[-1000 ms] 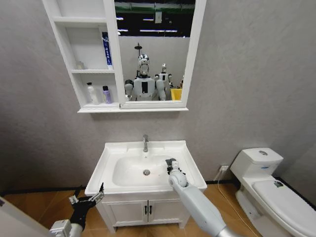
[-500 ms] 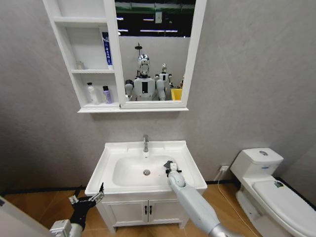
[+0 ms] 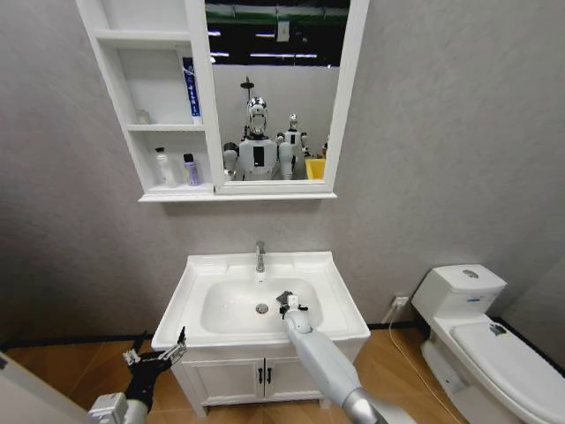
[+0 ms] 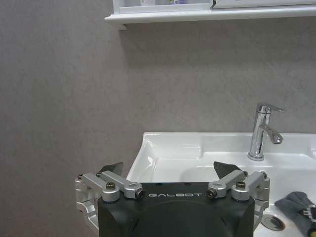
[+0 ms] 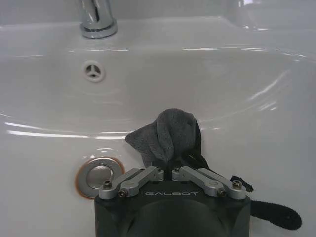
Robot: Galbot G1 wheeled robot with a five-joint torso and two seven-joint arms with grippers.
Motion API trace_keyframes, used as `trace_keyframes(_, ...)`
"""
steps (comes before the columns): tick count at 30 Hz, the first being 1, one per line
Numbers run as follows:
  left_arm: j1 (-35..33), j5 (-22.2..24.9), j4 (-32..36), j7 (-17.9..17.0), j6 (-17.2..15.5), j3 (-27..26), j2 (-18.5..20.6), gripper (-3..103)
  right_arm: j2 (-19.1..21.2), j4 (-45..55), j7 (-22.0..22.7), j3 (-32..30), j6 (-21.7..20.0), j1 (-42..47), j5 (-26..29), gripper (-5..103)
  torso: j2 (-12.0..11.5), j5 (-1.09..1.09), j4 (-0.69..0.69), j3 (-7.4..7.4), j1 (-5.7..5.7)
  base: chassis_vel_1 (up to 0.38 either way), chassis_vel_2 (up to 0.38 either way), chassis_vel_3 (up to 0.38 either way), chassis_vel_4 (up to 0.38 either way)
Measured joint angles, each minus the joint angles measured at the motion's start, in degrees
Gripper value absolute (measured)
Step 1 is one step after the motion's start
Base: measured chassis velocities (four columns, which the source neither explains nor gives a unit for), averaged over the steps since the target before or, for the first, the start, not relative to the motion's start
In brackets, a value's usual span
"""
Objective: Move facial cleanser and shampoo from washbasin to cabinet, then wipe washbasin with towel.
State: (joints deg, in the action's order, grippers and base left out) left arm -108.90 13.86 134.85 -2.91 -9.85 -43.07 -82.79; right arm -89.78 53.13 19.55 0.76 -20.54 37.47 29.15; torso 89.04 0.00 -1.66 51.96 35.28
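Your left gripper (image 3: 157, 355) hangs parked low beside the front left corner of the washbasin (image 3: 340, 296), fingers spread wide and holding nothing; in the left wrist view the gripper (image 4: 168, 173) faces the basin's side wall and grips no object.

Your right gripper (image 3: 286, 302) is the working tool. It sits inside the oval bowl, just beside the drain (image 3: 262, 308), clamped on the dark grey towel (image 5: 170, 136). In the right wrist view the fingers (image 5: 143, 178) are drawn nearly together around the bunched cloth, which presses against the bowl floor next to the chrome drain ring (image 5: 98, 175); a black strap end trails toward the bowl's near wall.

Change noted: over the last second this gripper has swept across the bowl, from near the right rim of the washbasin toward the drain at its centre. You are in a wiping stroke, and by my judgement the right half of the bowl is covered; the left half and the flat rim remain.

Behind the bowl stands the chrome tap (image 3: 259, 256). Above the washbasin, the cabinet (image 3: 150, 190) carries a white bottle (image 3: 163, 167) and a purple-capped bottle (image 3: 191, 170) on its lowest shelf, so the transfer step appears complete. No bottles remain on the basin top.
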Motion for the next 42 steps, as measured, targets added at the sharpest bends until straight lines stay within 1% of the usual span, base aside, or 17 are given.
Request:
trace_keyframes(3,0.00,0.00,0.00,0.00,0.00,0.00,0.00,100,-2.22,-2.43,-3.61,0.15,1.93,-0.88,-1.16,2,0.00,0.00,0.01,0.00,0.00,0.000,0.000,0.000,0.000)
trace_keyframes(5,0.00,0.00,0.00,-0.01,0.00,-0.01,0.00,100,-2.50,-3.42,-4.26,0.15,2.39,-1.23,-1.31,2,0.00,0.00,0.02,0.00,0.00,0.000,0.000,0.000,0.000)
trace_keyframes(8,0.00,0.00,0.00,-0.01,0.00,0.00,0.00,100,-2.62,-4.50,-5.02,0.08,2.68,-1.72,-1.27,2,0.00,0.00,0.00,-0.01,0.00,0.000,0.000,0.000,0.000)
trace_keyframes(12,0.00,0.00,0.00,-0.01,0.00,0.00,0.00,100,-2.59,-6.11,-5.45,-0.81,2.94,-2.58,0.10,2,0.00,0.00,-0.01,0.00,0.00,0.000,0.000,0.000,0.000)
trace_keyframes(14,0.00,0.00,0.00,-0.01,0.00,0.00,0.00,100,-2.53,-5.33,-3.58,-1.48,1.30,-3.21,4.67,2,0.00,0.00,-0.01,0.00,0.00,0.000,0.000,0.000,0.000)
trace_keyframes(15,0.00,0.00,0.00,-0.01,0.00,0.00,0.00,100,-2.53,-5.33,-3.58,-1.48,1.30,-3.21,4.67,2,0.00,0.00,-0.01,0.00,0.00,0.000,0.000,0.000,0.000)
trace_keyframes(16,0.00,0.00,0.00,-0.01,0.00,0.00,0.00,100,-2.50,-4.38,-2.24,-1.62,0.24,-3.52,7.51,2,0.00,0.00,-0.01,0.00,0.00,0.000,0.000,0.000,0.000)
trace_keyframes(17,0.00,0.00,0.00,-0.01,0.00,0.00,0.00,100,-2.50,-4.38,-2.24,-1.62,0.24,-3.52,7.51,2,0.00,0.00,-0.01,0.00,0.00,0.000,0.000,0.000,0.000)
trace_keyframes(18,0.00,0.00,0.00,0.00,0.00,0.00,0.00,100,-2.48,-3.39,-1.29,-1.60,-0.60,-3.95,9.72,2,0.00,0.00,0.00,0.00,0.00,0.000,0.000,0.000,0.000)
trace_keyframes(20,0.00,0.00,0.00,-0.01,0.00,0.00,0.00,100,-2.45,-2.78,-0.59,-1.29,-1.65,-4.51,12.02,2,0.00,0.00,0.00,-0.01,0.00,0.000,0.000,0.000,0.000)
trace_keyframes(21,0.00,0.00,0.00,-0.01,0.00,0.00,0.00,100,-2.45,-2.78,-0.59,-1.29,-1.65,-4.51,12.02,2,0.00,0.00,0.00,-0.01,0.00,0.000,0.000,0.000,0.000)
trace_keyframes(22,0.00,0.00,0.00,-0.01,0.00,0.00,0.00,100,-2.44,-2.73,-0.07,-1.21,-2.11,-4.84,13.72,2,0.00,0.00,0.00,-0.01,0.00,0.000,0.000,0.000,0.000)
trace_keyframes(23,0.00,0.00,0.00,-0.01,0.00,0.00,0.00,100,-2.44,-2.73,-0.07,-1.21,-2.11,-4.84,13.72,2,0.00,0.00,0.00,-0.01,0.00,0.000,0.000,0.000,0.000)
trace_keyframes(25,0.00,0.00,0.00,-0.01,0.00,0.00,0.00,100,-2.42,-3.34,0.30,-1.23,-2.67,-5.53,16.09,2,0.00,0.00,0.00,-0.01,0.00,0.000,0.000,0.000,0.000)
trace_keyframes(31,0.00,0.00,0.00,0.00,0.00,0.00,0.00,100,-2.39,-5.38,-0.02,-1.37,-2.83,-6.20,16.24,2,0.00,0.00,0.00,-0.01,0.00,0.000,0.000,0.000,0.000)
trace_keyframes(36,0.00,0.00,0.00,0.00,0.00,0.00,0.00,100,-2.39,-7.64,-1.78,-0.97,-2.63,-6.41,14.65,2,0.00,0.00,0.00,-0.01,0.00,0.000,0.000,0.000,0.000)
trace_keyframes(42,0.00,0.00,0.00,0.00,0.00,0.00,0.00,100,-2.37,-7.20,-1.61,-1.25,-2.59,-6.15,13.54,2,0.00,0.00,0.00,-0.01,-0.01,0.000,0.000,0.000,0.000)
